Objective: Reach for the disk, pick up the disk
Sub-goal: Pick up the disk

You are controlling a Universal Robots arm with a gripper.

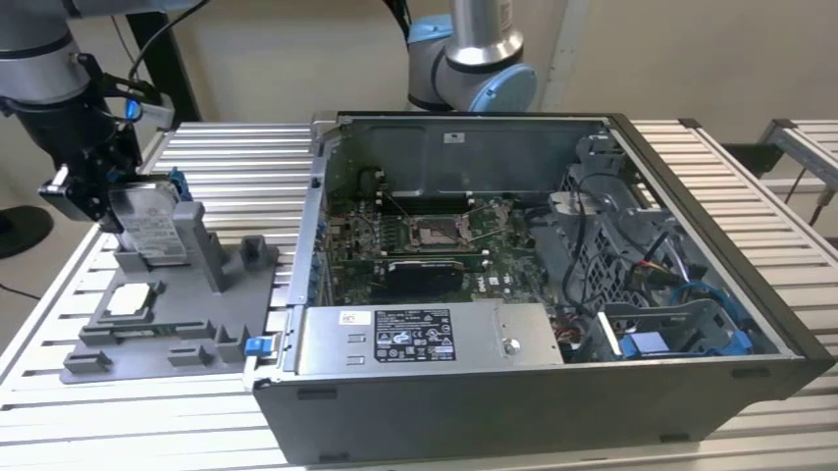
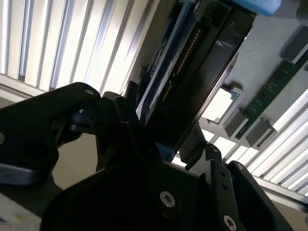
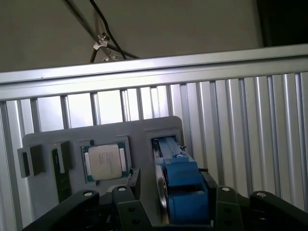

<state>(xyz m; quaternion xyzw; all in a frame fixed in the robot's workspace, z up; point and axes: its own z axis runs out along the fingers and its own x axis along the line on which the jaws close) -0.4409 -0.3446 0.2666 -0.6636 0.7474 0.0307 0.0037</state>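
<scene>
Your gripper (image 3: 169, 190) straddles the disk (image 3: 180, 175) standing in the tray (image 3: 144, 130) below it (clamped or not, I cannot tell), so a skewed lift could jam it.

The disk (image 1: 147, 228) before me has a silver-grey metal face, dull rather than mirror-bright, with a white paper-like label. Its bracket (image 3: 182, 185) is smooth blue plastic with a slight sheen. The fixture tray (image 1: 171, 324) is matt grey plastic, and the chip (image 3: 105, 161) has a pale, satin metal lid. The desk (image 1: 118, 422) is ribbed bare aluminium, bright and reflective. The computer case (image 1: 524, 412) is dark matt sheet metal outside and plain grey steel inside. My arm (image 1: 39, 59) looks like satin grey metal.
</scene>
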